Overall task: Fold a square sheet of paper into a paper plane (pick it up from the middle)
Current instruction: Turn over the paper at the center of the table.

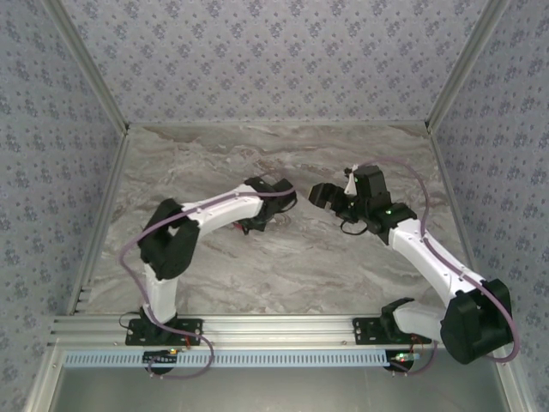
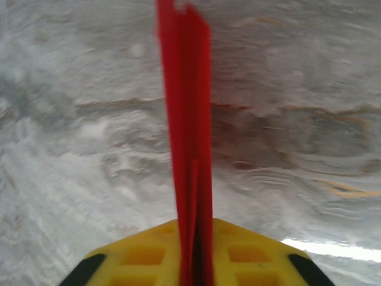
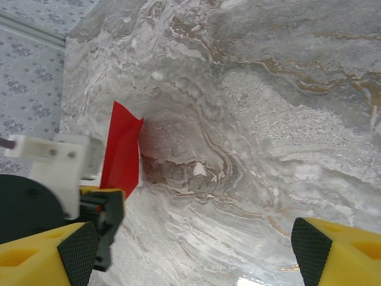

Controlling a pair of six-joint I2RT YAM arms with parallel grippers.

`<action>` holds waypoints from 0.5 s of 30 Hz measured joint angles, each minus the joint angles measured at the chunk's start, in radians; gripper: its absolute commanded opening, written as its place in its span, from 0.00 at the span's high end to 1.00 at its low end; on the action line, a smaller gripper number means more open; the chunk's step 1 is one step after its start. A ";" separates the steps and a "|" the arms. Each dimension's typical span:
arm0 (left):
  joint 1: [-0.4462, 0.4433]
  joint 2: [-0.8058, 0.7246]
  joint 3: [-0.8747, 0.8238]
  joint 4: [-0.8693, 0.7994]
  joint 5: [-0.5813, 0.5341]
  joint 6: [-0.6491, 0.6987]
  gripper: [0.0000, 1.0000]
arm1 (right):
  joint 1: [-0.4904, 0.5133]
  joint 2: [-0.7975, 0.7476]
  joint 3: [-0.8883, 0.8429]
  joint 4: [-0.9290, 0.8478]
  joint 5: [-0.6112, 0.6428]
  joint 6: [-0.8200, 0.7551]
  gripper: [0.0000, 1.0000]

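Grey-veined marble covered the table, which was boxed in by walls papered in a small floral pattern. Both arms reached in from the near edge and met near the middle of the surface, their ends close together but apart. The left gripper was clamped on the red paper, its yellow fingers pressed against either side of the sheet. From the left wrist the paper appeared as a narrow, upright strip folded into layers, with an inner crease showing just above the fingers and its far end running out past the top of the view. It hung above the marble and cast a faint reddish tint on the stone. The right gripper was beside it with its jaws wide apart and nothing between its black pads. In that wrist view the paper stood at the left, sticking up from the other gripper's tip.
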 measured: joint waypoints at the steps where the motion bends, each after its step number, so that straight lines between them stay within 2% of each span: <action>1: -0.008 0.014 0.003 0.009 0.014 -0.003 0.68 | -0.003 -0.002 -0.006 0.000 0.002 0.000 0.11; 3: -0.019 0.023 0.001 0.038 0.073 -0.011 0.52 | -0.010 -0.008 -0.021 -0.004 0.014 0.000 0.11; 5: -0.017 0.007 -0.006 0.080 0.134 -0.011 0.40 | -0.014 -0.016 -0.031 -0.012 0.027 -0.005 0.11; 9: 0.021 -0.104 -0.080 0.201 0.304 -0.010 0.28 | -0.016 -0.036 -0.043 -0.021 0.058 -0.018 0.11; 12: 0.086 -0.227 -0.160 0.300 0.451 -0.021 0.19 | -0.011 -0.037 -0.046 -0.023 0.084 -0.031 0.11; 15: 0.161 -0.343 -0.243 0.394 0.553 -0.038 0.11 | 0.018 -0.019 -0.047 -0.020 0.111 -0.042 0.14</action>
